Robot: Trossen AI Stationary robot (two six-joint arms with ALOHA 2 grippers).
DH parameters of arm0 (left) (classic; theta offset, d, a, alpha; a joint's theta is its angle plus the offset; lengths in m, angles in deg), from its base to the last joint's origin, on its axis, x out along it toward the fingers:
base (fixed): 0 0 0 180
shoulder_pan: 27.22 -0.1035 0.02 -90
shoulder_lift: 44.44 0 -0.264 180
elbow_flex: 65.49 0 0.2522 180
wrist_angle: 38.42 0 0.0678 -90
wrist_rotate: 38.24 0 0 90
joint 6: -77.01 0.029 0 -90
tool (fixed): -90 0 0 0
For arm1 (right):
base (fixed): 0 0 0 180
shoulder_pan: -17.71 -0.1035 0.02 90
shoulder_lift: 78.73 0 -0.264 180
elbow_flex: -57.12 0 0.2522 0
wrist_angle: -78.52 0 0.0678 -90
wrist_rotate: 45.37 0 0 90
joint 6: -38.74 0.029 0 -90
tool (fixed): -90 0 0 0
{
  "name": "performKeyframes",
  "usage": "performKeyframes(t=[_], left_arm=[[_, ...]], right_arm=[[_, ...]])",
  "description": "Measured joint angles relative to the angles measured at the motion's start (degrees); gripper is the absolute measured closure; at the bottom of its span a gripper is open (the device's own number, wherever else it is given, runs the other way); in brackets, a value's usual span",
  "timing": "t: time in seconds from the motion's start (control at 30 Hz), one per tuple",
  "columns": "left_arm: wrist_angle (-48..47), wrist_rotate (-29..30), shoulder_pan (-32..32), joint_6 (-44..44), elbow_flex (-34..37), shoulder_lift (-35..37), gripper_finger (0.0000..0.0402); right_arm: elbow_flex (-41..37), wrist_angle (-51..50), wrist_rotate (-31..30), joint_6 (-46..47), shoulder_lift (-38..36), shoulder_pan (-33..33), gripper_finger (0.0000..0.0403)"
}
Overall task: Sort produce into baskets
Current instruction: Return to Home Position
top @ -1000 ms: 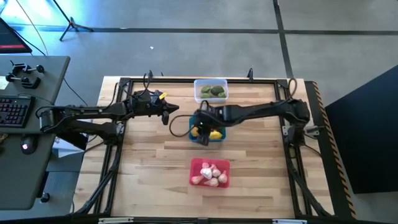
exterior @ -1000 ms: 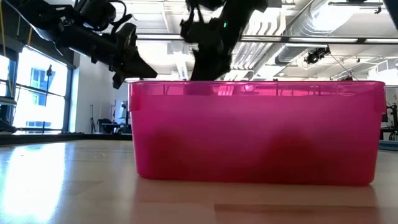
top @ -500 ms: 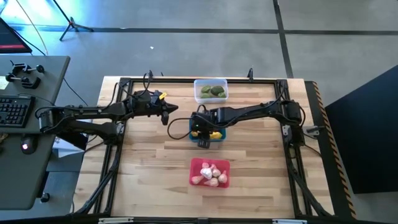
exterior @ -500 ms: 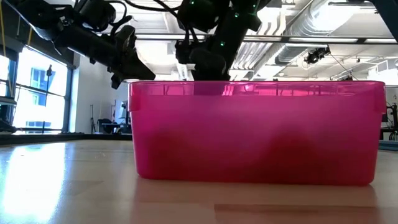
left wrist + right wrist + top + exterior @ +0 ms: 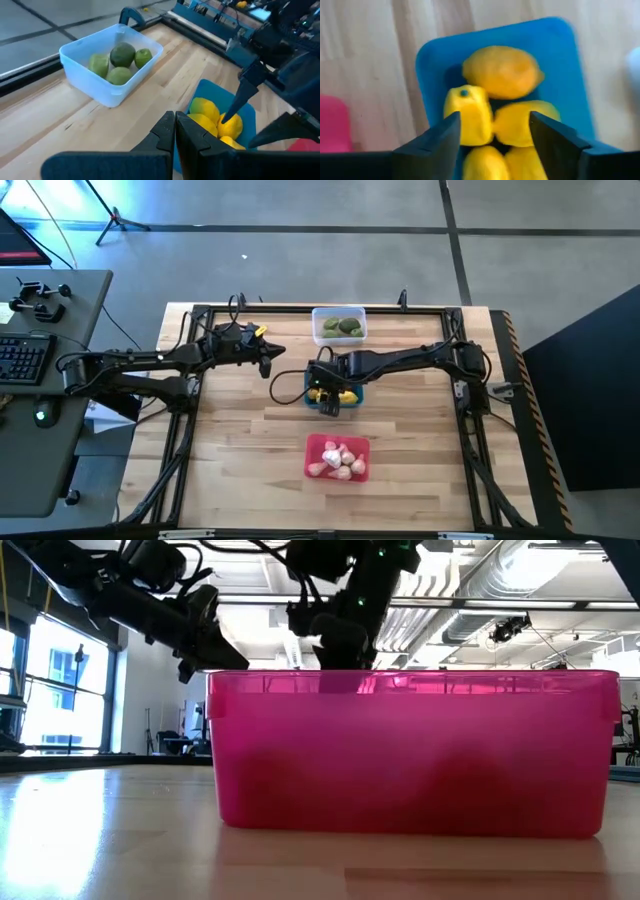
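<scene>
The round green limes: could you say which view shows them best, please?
The left wrist view: four round green limes lie close and unobstructed in the clear plastic tub. The high view shows them tiny from above; in the low view the pink plastic tub hides them; the right wrist view misses them.

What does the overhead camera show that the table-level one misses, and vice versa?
Only the high view: green pieces in the clear basket, lemons in the blue basket, garlic bulbs in the red basket. Only the low view: the room's ceiling pipes and windows. Both: the red basket, the left gripper, the right gripper.
</scene>
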Motion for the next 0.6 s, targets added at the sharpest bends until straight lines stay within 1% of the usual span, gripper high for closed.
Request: performKeyframes(t=[0.07,0.13,0.2,0.27,0.3,0.33,0.47,0.6], left_arm=[[3.7,-0.4,0.1,-0.1,1.6,0.0,0.0401],[10.0,-1.8,0.0,-2.4,4.9,0.1,0.0401],[15.6,-3.2,-0.1,-4.8,8.5,0.5,0.0401],[19.0,-4.0,-0.1,-5.8,11.4,1.5,0.0402],[19.5,-4.1,-0.1,-6.0,12.7,2.3,0.0401],[19.4,-4.2,-0.1,-6.0,13.5,3.1,0.0401],[19.5,-4.2,-0.1,-5.3,16.0,7.1,0.0402],[18.0,-4.2,-0.1,-3.1,16.6,11.2,0.0402]], right_arm=[[1.3,-0.7,-1.6,-0.8,-0.1,-0.2,0.0213],[1.6,0.0,-0.2,-1.2,-0.1,-0.1,0.0261],[0.8,1.7,2.0,-1.9,-0.1,-0.1,0.0318],[-0.7,2.8,2.9,-1.9,-0.1,-0.1,0.0374],[-1.3,3.3,3.1,-1.3,-0.1,-0.1,0.0388],[-1.6,3.8,3.2,-0.8,0.0,-0.1,0.0390],[-3.2,6.4,4.7,0.9,-0.1,-0.1,0.0374],[-3.9,8.2,3.4,2.9,0.0,-0.1,0.0392]])
